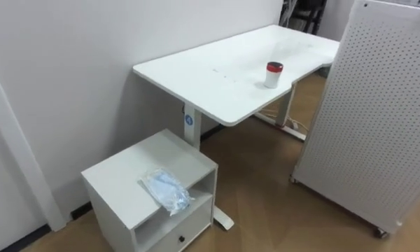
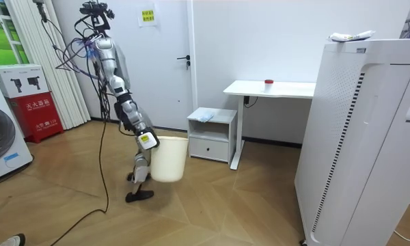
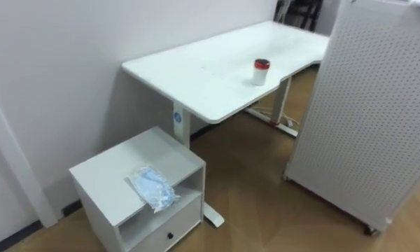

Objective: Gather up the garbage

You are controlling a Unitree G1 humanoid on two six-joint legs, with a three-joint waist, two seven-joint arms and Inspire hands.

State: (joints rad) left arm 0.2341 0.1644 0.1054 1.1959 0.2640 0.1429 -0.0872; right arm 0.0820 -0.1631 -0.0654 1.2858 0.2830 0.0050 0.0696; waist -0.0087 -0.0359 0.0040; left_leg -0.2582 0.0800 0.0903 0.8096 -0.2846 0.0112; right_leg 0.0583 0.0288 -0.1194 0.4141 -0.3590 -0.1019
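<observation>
Right hand: seen low by the bin, apparently at its rim; most likely gripping it.
Garbage: laid crumpled on the cabinet top, near the front edge.
Cabinet: set beside the desk.

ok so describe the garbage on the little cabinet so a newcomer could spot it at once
Find the white desk against the wall, then the low white cabinet beside its near end. On the cabinet's top, by the front edge, lies a crumpled pale blue wrapper: soft and flat, unlike the upright red-lidded cup on the desk.
</observation>
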